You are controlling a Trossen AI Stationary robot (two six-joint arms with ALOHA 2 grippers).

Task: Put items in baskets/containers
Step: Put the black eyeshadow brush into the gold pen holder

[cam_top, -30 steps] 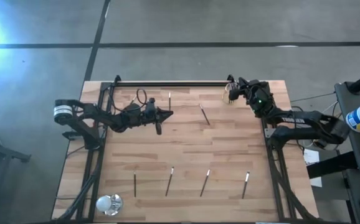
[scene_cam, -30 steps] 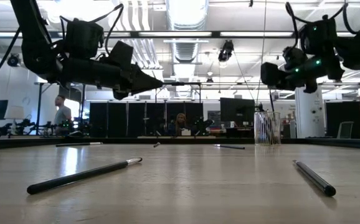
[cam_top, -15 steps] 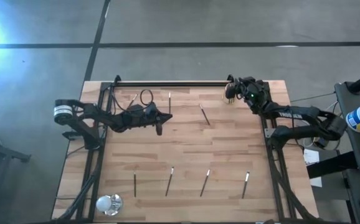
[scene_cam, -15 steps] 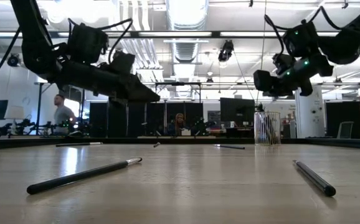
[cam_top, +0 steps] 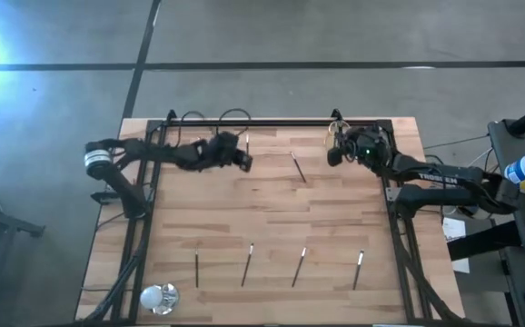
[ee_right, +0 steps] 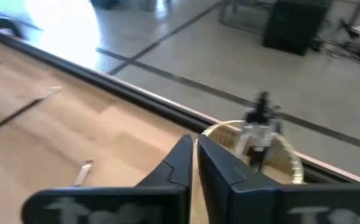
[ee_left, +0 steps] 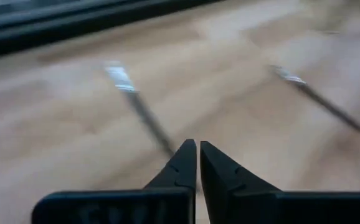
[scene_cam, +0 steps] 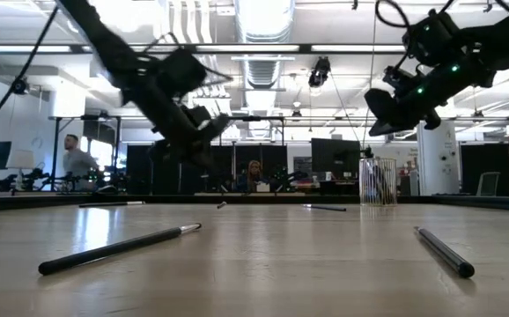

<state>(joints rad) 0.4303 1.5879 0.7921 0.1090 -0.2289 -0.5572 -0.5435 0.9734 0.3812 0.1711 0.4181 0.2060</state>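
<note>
From above, the cup [cam_top: 337, 141] stands at the far edge of the worktop [cam_top: 272, 236], and everything else can be placed from it. The right hand [cam_top: 333, 156] hangs just beside the cup on its near side. The left hand [cam_top: 244, 160] is well to the cup's left, by a stick [cam_top: 247, 143] at the same far edge. Another stick [cam_top: 297, 166] lies between that one and the cup, and four more [cam_top: 247, 264] lie in a row well away along the near edge, with a white ball [cam_top: 159, 296] at the near left corner. In the low view the cup [scene_cam: 376, 181] shows several sticks already standing in it, the right hand [scene_cam: 379, 123] above it, the left hand [scene_cam: 203, 158] dropping toward the far sticks, and two sticks [scene_cam: 118, 249] in the foreground. The left wrist view shows the left hand [ee_left: 197, 149] pressed together and empty, pointing at a stick [ee_left: 141, 109] with a second one [ee_left: 320, 99] off to the side. The right wrist view shows the right hand [ee_right: 195, 149] also pressed together and empty, right at the cup [ee_right: 255, 149]. So part of the job looks done, with at least six sticks left on the worktop.
</note>
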